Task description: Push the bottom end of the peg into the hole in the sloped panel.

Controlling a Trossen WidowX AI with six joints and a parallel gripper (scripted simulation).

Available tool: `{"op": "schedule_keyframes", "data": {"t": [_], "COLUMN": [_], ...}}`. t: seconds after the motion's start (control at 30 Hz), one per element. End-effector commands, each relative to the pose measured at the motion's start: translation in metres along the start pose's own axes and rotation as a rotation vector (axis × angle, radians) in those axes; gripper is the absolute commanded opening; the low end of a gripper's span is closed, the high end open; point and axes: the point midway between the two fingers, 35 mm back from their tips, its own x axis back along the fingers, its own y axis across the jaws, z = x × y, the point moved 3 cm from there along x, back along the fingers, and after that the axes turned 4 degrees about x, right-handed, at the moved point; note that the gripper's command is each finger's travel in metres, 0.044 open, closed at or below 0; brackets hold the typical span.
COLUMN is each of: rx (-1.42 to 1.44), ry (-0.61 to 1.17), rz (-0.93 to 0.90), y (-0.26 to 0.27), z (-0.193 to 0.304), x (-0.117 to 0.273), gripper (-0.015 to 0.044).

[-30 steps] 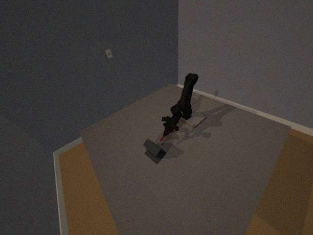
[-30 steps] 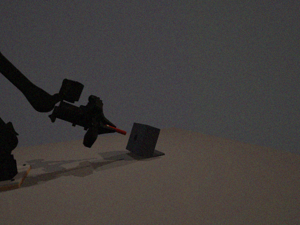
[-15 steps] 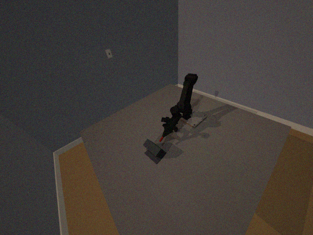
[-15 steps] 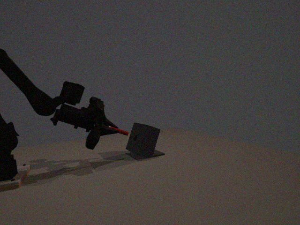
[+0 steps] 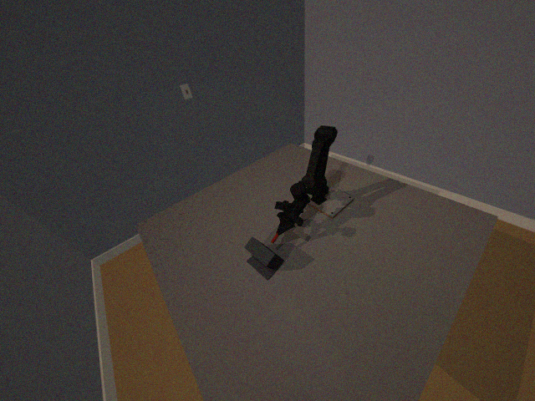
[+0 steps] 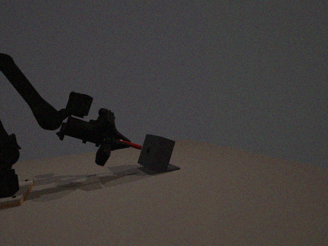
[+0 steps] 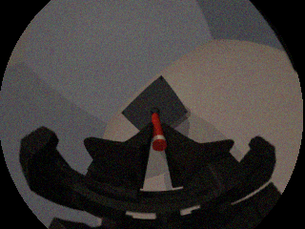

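My gripper [image 5: 278, 231] [image 6: 129, 144] [image 7: 156, 125] is shut on the red round peg [image 5: 274, 237] [image 6: 136, 145] [image 7: 159, 142], which slants down and forward beyond the fingertips. The dark grey sloped panel [image 5: 262, 250] [image 6: 160, 153] [image 7: 162, 93] faces the gripper. Its small dark hole [image 6: 148, 150] [image 7: 154, 111] lies just past the peg's far end in the wrist view. In the exterior view the peg's tip is at the panel's left edge, with the hole still showing dark. In the top view the hole is hidden. Whether the tip touches the face, I cannot tell.
The panel stands on a thin dark base plate [image 5: 267, 273] [image 6: 173, 167] on the table [image 5: 311, 327] [image 6: 211, 201]. The arm's mounting board [image 5: 341, 204] [image 6: 12, 203] lies behind the gripper. Shadows of the arm and panel fall across the table.
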Motion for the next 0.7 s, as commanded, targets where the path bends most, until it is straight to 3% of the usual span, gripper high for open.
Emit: {"op": "schedule_keyframes", "data": {"t": [0.0,0.67], "rx": [0.004,-0.003], "ry": [0.004,0.007], "rz": [-0.001,0.008], "y": [0.0,-0.004], "z": [0.001,0.004], "x": [-0.003,-0.019], "gripper": [0.0,0.0]}}
